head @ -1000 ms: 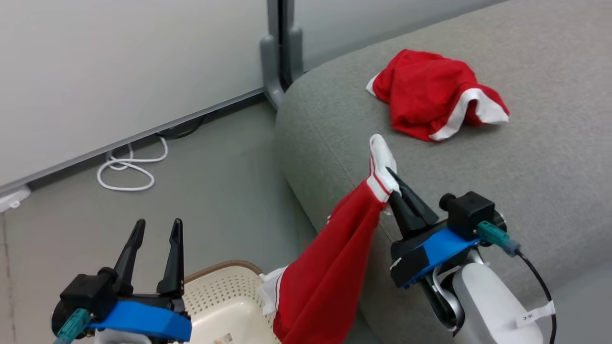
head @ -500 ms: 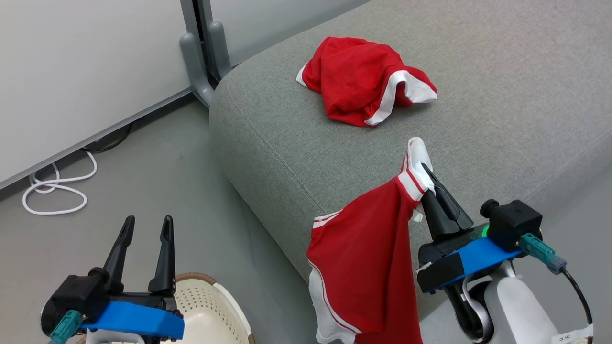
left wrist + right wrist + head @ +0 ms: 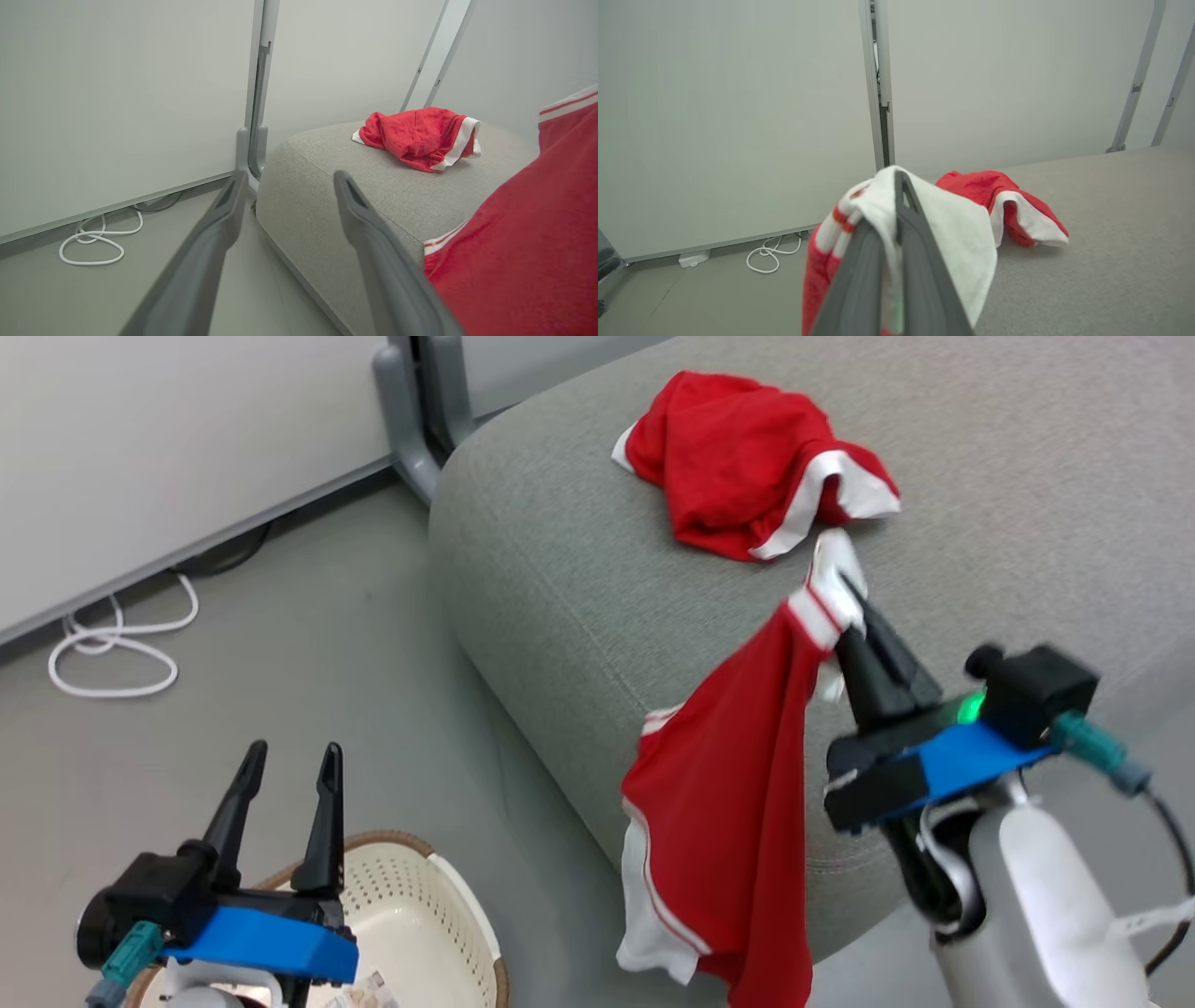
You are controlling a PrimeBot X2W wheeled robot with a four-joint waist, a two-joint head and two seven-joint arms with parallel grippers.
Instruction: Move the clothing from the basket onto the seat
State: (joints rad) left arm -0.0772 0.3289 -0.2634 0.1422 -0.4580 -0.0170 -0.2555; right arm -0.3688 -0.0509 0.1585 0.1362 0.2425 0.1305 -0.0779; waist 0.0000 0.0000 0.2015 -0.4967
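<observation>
R gripper [image 3: 851, 607] clamped tight on white-trim corner of red garment [image 3: 738, 803]; cloth hangs limp over near edge of seat [image 3: 560, 569], white side stripes and hem showing. 2nd red garment [image 3: 747, 457] crumpled on seat top, white band up. L gripper [image 3: 291, 758] fingers apart, holding nothing, left of seat above basket [image 3: 457, 905].

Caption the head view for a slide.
Right gripper holds a red garment at the sofa edge; left gripper open.

Bare seat [image 3: 1027, 457] right of crumpled garment [image 3: 738, 457]
</observation>
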